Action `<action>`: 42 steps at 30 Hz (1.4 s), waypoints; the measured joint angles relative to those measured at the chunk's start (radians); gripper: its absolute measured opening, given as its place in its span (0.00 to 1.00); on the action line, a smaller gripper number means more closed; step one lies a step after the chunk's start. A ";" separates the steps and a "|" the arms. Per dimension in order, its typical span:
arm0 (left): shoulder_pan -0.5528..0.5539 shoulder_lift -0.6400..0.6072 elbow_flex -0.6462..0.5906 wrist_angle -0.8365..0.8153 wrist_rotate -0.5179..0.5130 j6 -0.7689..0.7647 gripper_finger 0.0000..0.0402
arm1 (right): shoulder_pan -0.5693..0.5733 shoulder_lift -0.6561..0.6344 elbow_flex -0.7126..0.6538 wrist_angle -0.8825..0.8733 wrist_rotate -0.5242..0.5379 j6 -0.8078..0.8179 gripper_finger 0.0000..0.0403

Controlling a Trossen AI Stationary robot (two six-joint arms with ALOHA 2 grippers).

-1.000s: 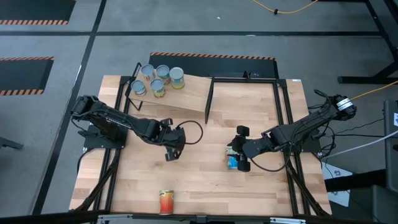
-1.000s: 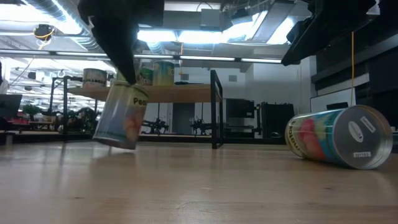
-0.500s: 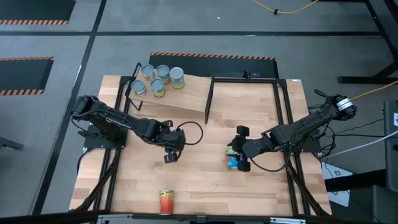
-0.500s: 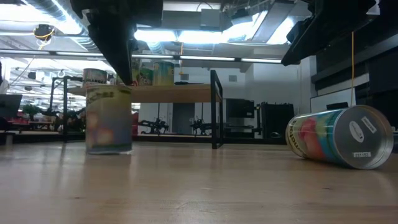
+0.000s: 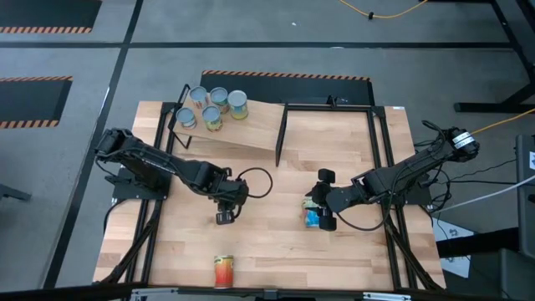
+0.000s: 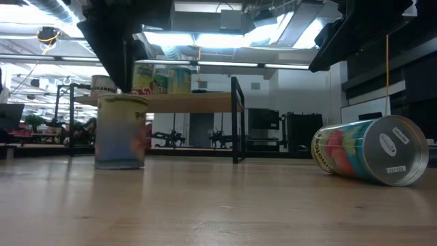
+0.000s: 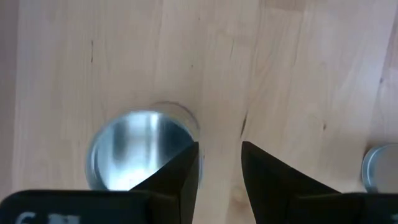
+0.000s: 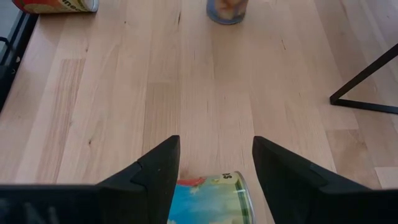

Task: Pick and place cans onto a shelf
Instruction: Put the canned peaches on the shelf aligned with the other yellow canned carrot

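A can [image 6: 121,132] stands upright on the table, its silvery top [image 7: 134,149] showing in the left wrist view. My left gripper [image 5: 226,217] hangs open just above it and points down, with the can's top beside its fingers rather than between them. A second can [image 5: 314,216] lies on its side on the table. My right gripper [image 8: 214,155] hovers open above that can [image 8: 208,199], a finger on either side and clear of it. Several cans [image 5: 213,107] stand on the tilted shelf [image 5: 255,130] at the far left. My left gripper is open over the upright can. One finger [image 7: 180,174] overlaps the rim of the can's top in the wrist view. I cannot tell whether it touches the can. The can rests on its base on the table.
A red-orange can [image 5: 223,270] lies on its side near the table's front edge. The shelf's black upright divider [image 5: 282,134] stands mid-table, and black frame rails [image 5: 380,159] run along the right side. Bare wood lies between the two arms.
My left gripper has opened and let go of the can, and its wrist has turned a little. The can hung tilted from the fingers a second ago. It now stands upright on the table. My right gripper has kept still.
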 joint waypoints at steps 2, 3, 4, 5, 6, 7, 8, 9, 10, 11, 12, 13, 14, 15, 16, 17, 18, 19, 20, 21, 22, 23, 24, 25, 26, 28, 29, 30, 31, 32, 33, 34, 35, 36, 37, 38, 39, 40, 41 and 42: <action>0.000 0.000 0.000 0.000 -0.002 0.000 0.28 | 0.000 0.000 0.000 0.000 0.000 0.001 0.51; 0.000 0.000 0.000 0.000 -0.003 0.000 0.28 | 0.000 0.000 0.000 0.000 0.000 0.002 0.51; 0.000 0.000 0.000 0.000 -0.003 0.002 0.28 | 0.000 0.000 0.000 0.000 0.000 0.002 0.51; 0.000 0.000 0.000 0.000 -0.003 0.003 0.28 | 0.000 0.000 0.000 0.000 0.000 0.002 0.51; 0.000 0.000 0.000 -0.002 -0.003 0.004 0.28 | 0.000 0.000 0.000 0.000 0.000 0.002 0.51; 0.000 0.000 0.000 -0.007 -0.009 0.003 0.28 | 0.000 0.000 0.000 0.000 0.000 0.002 0.51; -0.001 0.000 0.000 -0.017 -0.019 0.003 0.28 | 0.000 0.000 0.000 0.000 0.000 0.002 0.51; -0.004 0.000 0.000 -0.028 -0.029 0.003 0.28 | 0.000 0.000 0.000 0.000 0.000 0.002 0.51; -0.006 0.000 0.000 -0.036 -0.040 0.004 0.28 | 0.000 0.000 0.000 0.000 0.000 0.002 0.51; -0.009 0.000 0.000 -0.041 -0.049 0.004 0.28 | 0.000 0.000 0.000 0.000 0.000 0.002 0.51; -0.013 0.000 0.000 -0.047 -0.057 0.004 0.28 | 0.000 0.000 0.000 0.000 0.000 0.002 0.51; -0.016 0.000 0.000 -0.052 -0.059 0.004 0.28 | 0.000 0.000 0.000 0.000 0.000 0.002 0.51; -0.020 0.000 -0.001 -0.050 -0.061 0.004 0.28 | 0.000 0.000 0.000 0.000 0.000 0.002 0.51; -0.024 0.000 -0.004 -0.047 -0.065 0.004 0.28 | 0.000 0.000 0.000 0.000 0.000 0.002 0.51; -0.028 0.000 -0.009 -0.046 -0.070 0.003 0.28 | 0.000 0.000 0.000 0.000 0.000 0.002 0.51; -0.033 0.000 -0.015 -0.047 -0.073 0.003 0.28 | 0.000 0.000 0.000 0.000 0.000 0.002 0.51; -0.036 0.000 -0.024 -0.047 -0.073 0.003 0.28 | 0.000 0.000 0.000 0.000 0.000 0.002 0.51; -0.040 0.000 -0.033 -0.046 -0.075 0.003 0.28 | 0.000 0.000 0.000 0.000 0.000 0.002 0.51; -0.043 0.000 -0.045 -0.043 -0.077 0.002 0.28 | 0.000 0.000 0.000 0.000 0.000 0.002 0.51; -0.045 -0.002 -0.054 -0.036 -0.086 -0.001 0.28 | 0.000 0.000 0.000 0.000 0.000 0.002 0.51; -0.047 -0.005 -0.063 -0.035 -0.086 -0.001 0.28 | 0.000 0.000 0.000 0.000 0.000 0.002 0.51; -0.047 -0.006 -0.067 -0.036 -0.089 -0.001 0.28 | 0.000 0.000 0.000 0.000 0.000 0.002 0.51; -0.047 -0.006 -0.068 -0.036 -0.093 -0.001 0.28 | 0.000 0.000 0.000 0.000 0.000 0.002 0.51; -0.047 -0.006 -0.068 -0.035 -0.100 -0.002 0.28 | 0.000 0.000 0.000 0.000 0.000 0.002 0.51; -0.048 -0.005 -0.069 -0.034 -0.110 -0.002 0.27 | 0.000 0.000 0.000 0.000 0.000 0.002 0.51; -0.047 -0.003 -0.070 -0.033 -0.133 -0.002 0.26 | 0.000 0.000 0.000 0.000 0.000 0.002 0.51; -0.047 -0.003 -0.071 -0.033 -0.141 -0.002 0.25 | 0.000 0.000 0.000 0.000 0.000 0.002 0.51; -0.047 -0.003 -0.071 -0.033 -0.143 -0.001 0.24 | 0.000 0.000 0.000 0.000 0.000 0.002 0.51; -0.047 -0.003 -0.071 -0.033 -0.145 0.001 0.22 | 0.000 0.000 0.000 0.000 0.000 0.002 0.51; -0.047 -0.003 -0.071 -0.033 -0.147 0.003 0.21 | 0.000 0.000 0.000 0.000 0.000 0.002 0.51; -0.047 -0.003 -0.071 -0.033 -0.150 0.003 0.20 | 0.000 0.000 0.000 0.000 0.000 0.002 0.51; -0.047 -0.002 -0.071 -0.033 -0.153 0.003 0.18 | 0.000 0.000 0.000 0.000 0.000 0.002 0.51; -0.047 -0.002 -0.071 -0.034 -0.156 0.003 0.16 | 0.000 0.000 0.000 0.000 0.000 0.002 0.51; -0.047 -0.002 -0.071 -0.034 -0.158 0.003 0.14 | 0.000 0.000 0.000 0.000 0.000 0.002 0.51; -0.046 -0.002 -0.071 -0.034 -0.158 0.004 0.12 | 0.000 0.000 0.000 0.000 0.000 0.002 0.51; -0.046 -0.002 -0.071 -0.034 -0.159 0.004 0.10 | 0.000 0.000 0.000 0.000 0.000 0.002 0.51; -0.046 -0.002 -0.071 -0.034 -0.159 0.004 0.07 | 0.000 0.000 0.000 0.000 0.000 0.002 0.51; -0.046 -0.002 -0.071 -0.033 -0.159 0.004 0.05 | 0.000 0.000 0.000 0.000 0.000 0.002 0.51; -0.046 -0.002 -0.071 -0.033 -0.159 0.004 0.03 | 0.000 0.000 0.000 0.000 0.000 0.002 0.51; -0.046 -0.002 -0.071 -0.033 -0.160 0.004 0.01 | 0.000 0.000 0.000 0.000 0.000 0.002 0.51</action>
